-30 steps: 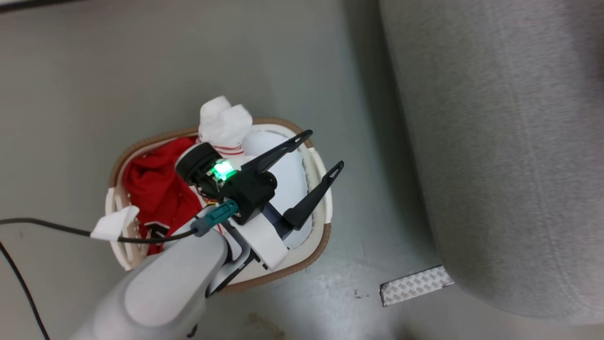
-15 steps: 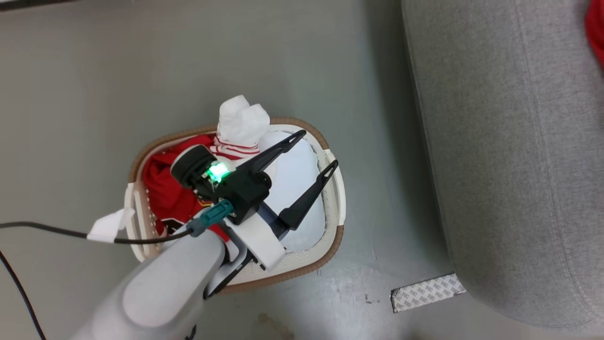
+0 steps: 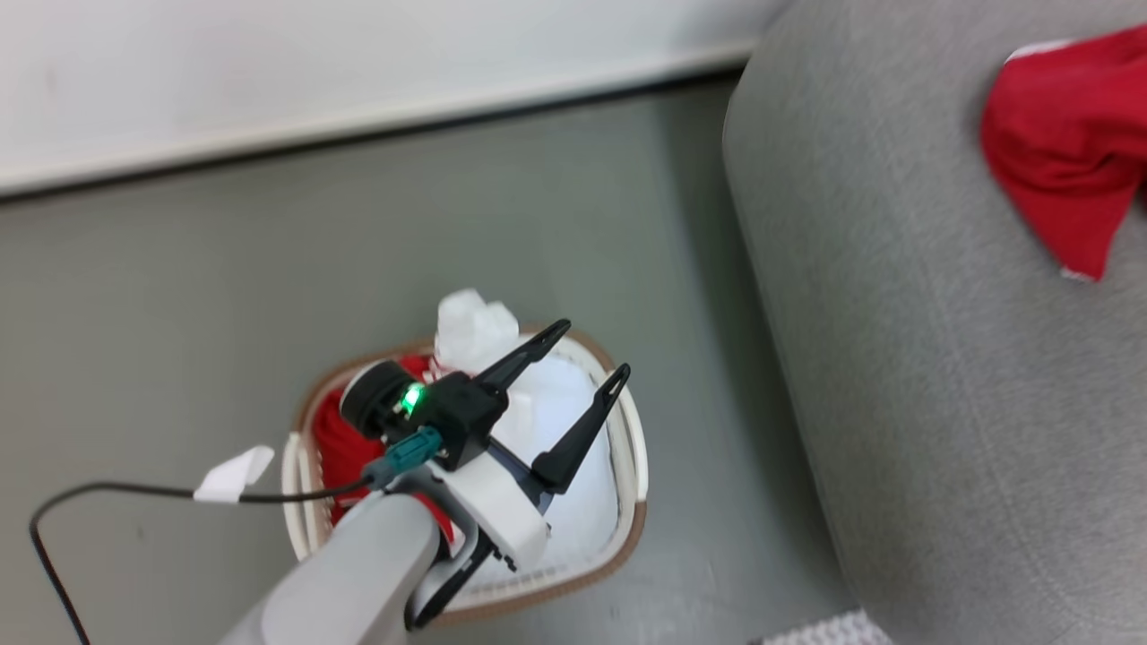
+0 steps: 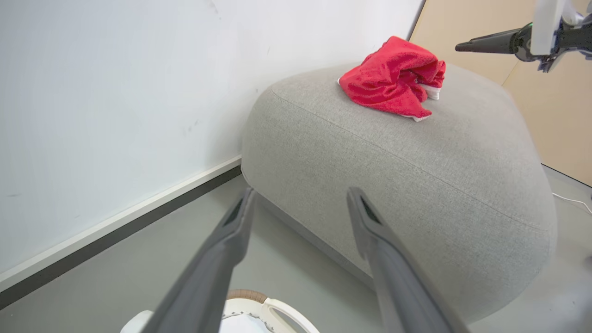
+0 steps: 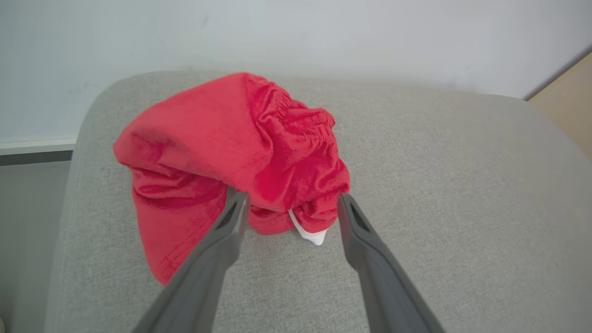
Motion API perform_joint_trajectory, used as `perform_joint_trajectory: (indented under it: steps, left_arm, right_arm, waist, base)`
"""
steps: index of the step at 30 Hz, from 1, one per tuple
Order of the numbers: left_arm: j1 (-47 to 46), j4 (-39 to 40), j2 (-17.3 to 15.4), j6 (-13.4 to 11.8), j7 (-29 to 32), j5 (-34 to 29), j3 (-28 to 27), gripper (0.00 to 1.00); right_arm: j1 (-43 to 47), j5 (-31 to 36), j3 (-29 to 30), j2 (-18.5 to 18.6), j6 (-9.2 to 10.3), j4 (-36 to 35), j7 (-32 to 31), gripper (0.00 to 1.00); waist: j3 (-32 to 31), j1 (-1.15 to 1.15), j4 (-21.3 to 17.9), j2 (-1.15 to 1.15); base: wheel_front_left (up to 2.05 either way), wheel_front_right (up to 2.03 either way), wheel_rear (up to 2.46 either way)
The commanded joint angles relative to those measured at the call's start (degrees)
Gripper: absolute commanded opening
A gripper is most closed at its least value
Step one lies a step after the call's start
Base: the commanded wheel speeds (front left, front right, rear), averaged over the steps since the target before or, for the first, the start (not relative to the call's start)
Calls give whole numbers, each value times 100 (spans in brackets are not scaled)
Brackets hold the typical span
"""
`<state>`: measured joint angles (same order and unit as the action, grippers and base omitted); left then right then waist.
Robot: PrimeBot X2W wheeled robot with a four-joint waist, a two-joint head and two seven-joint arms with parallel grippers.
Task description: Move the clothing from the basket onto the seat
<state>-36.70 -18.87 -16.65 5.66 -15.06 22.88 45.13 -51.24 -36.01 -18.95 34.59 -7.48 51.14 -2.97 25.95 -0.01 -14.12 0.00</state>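
First, seat [image 3: 896,403]: a large rounded form of light grey woven fabric with a stitched seam was seen at the right, standing on the floor against the wall.
Clothing on seat: one bright red garment [image 5: 231,138] of soft, nappy fabric was found lying crumpled on the far part of the seat top, with a gathered band and a small white corner showing at its near edge.
Basket [image 3: 634,448]: an oval of cream-white perforated plastic with a brown rim was seen on the floor, left of the seat and apart from it.
Clothing in basket: a red garment [image 3: 345,448] was bunched in the left half, and a piece with a white cuff [image 3: 475,327], blurred, was draped over the far rim.
Pad [image 3: 573,421]: a pale, smooth flat sheet was seen lying in the right half of the basket.
Left gripper [image 3: 592,348]: it was held above the basket, its long dark fingers spread wide with nothing between them.
Right gripper [image 5: 291,196]: it was held over the seat just near of the red garment, fingers parted and nothing clamped.
Cable [image 3: 134,488]: a thin black lead bearing a white tag [image 3: 235,470] was seen running to the left wrist.
Floor [image 3: 448,224]: a smooth, matt grey-green surface was noted.
Change since half a second before: the whole head view had shifted, so the white wall [image 3: 269,63] and its skirting were brought in at the far side, the basket was shown lower, and more of the garment on the seat was revealed. The left gripper's spread over the basket was unchanged.
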Motion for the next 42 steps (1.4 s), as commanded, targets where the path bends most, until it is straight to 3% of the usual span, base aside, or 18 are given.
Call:
perform_joint_trajectory:
  steps: [1,10,19,24,29,35,42]
  left_arm:
    - [123,-10,27,-27,-11,71,-48,100]
    - [972,81,212,-142,-11,165,-920,100]
    - [1898,159,222,-431,-12,97,-2199,100]
    - [2252,224,245,-681,-13,-110,-2830,100]
    - [2639,181,428,-800,-13,-388,-3284,100]
    - [3046,245,740,-737,-13,-712,-3857,100]
    - [3347,358,1049,-497,-13,-1096,-4297,100]
  right_arm:
    - [127,-20,-46,95,-4,-79,10,100]
    - [931,-406,-263,528,-3,-1378,446,100]
    - [1967,-563,-173,311,-4,-2529,1195,100]
    - [2696,-381,126,-86,-4,-3030,1592,100]
    - [3626,87,446,-767,-4,-3523,1778,100]
    - [4558,675,828,-1640,-4,-3991,1817,100]
    - [5160,1447,1265,-2317,-3,-4291,1820,100]
  waist:
    - [-580,1,39,0]
    - [-1871,1,319,0]
    - [-2628,1,644,0]
    - [-2739,1,858,0]
    - [-2823,1,1024,0]
    - [-2859,1,1116,0]
    - [-2842,1,1181,0]
  base:
    - [0,0,0]
    - [0,0,0]
    - [0,0,0]
    - [0,0,0]
    - [0,0,0]
    - [0,0,0]
    - [0,0,0]
